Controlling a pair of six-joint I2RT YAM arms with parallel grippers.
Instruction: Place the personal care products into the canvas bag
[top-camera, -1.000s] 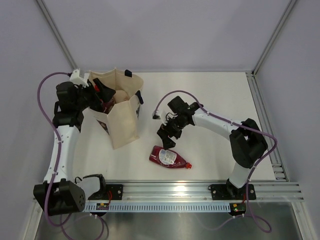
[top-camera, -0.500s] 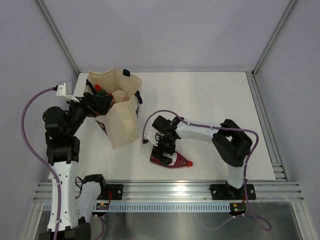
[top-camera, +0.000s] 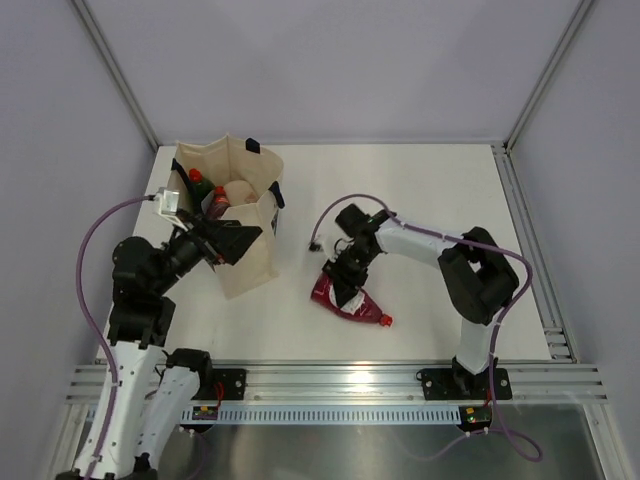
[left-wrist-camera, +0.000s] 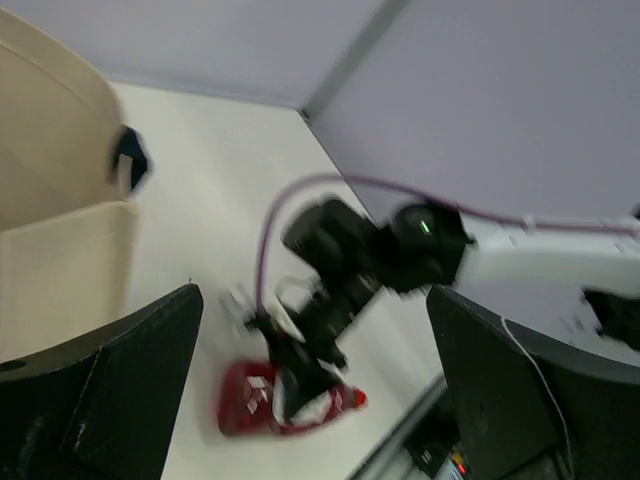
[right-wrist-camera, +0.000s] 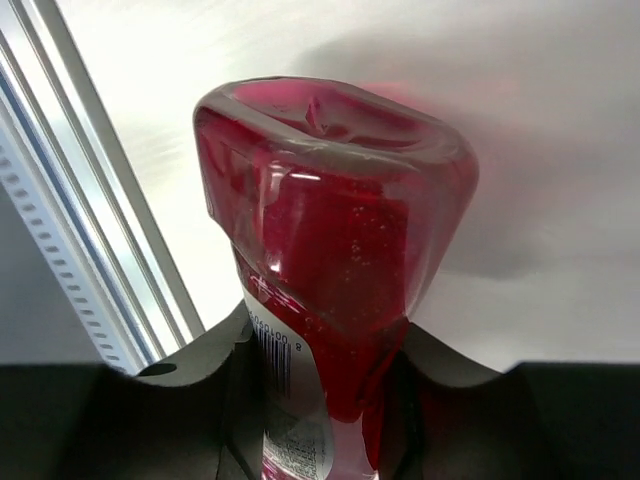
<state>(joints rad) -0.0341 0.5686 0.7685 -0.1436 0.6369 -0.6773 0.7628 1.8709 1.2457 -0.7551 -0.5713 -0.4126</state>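
The cream canvas bag (top-camera: 248, 250) stands upright at the left, and its top shows a green bottle with a red cap (top-camera: 197, 181), a beige-pink one (top-camera: 236, 192) and a dark red one (top-camera: 218, 206). My left gripper (top-camera: 243, 243) hovers open just in front of the bag, holding nothing. In the left wrist view the gripper (left-wrist-camera: 315, 400) looks toward the bag (left-wrist-camera: 60, 270) and a dark red bottle (left-wrist-camera: 250, 405). That dark red bottle (top-camera: 352, 303) lies mid-table with its red cap pointing near-right. My right gripper (top-camera: 345, 280) is shut on it, squeezing the body (right-wrist-camera: 330, 240) between both fingers (right-wrist-camera: 190, 400).
The aluminium rail (top-camera: 340, 378) with both arm bases runs along the near edge, close to the red bottle. It also shows at the left of the right wrist view as the rail (right-wrist-camera: 80, 240). Grey walls enclose the white table (top-camera: 420, 190).
My right gripper came down and closed on the dark red bottle, which turned and shifted slightly right. My left arm drew back from the bag's mouth toward the near side.
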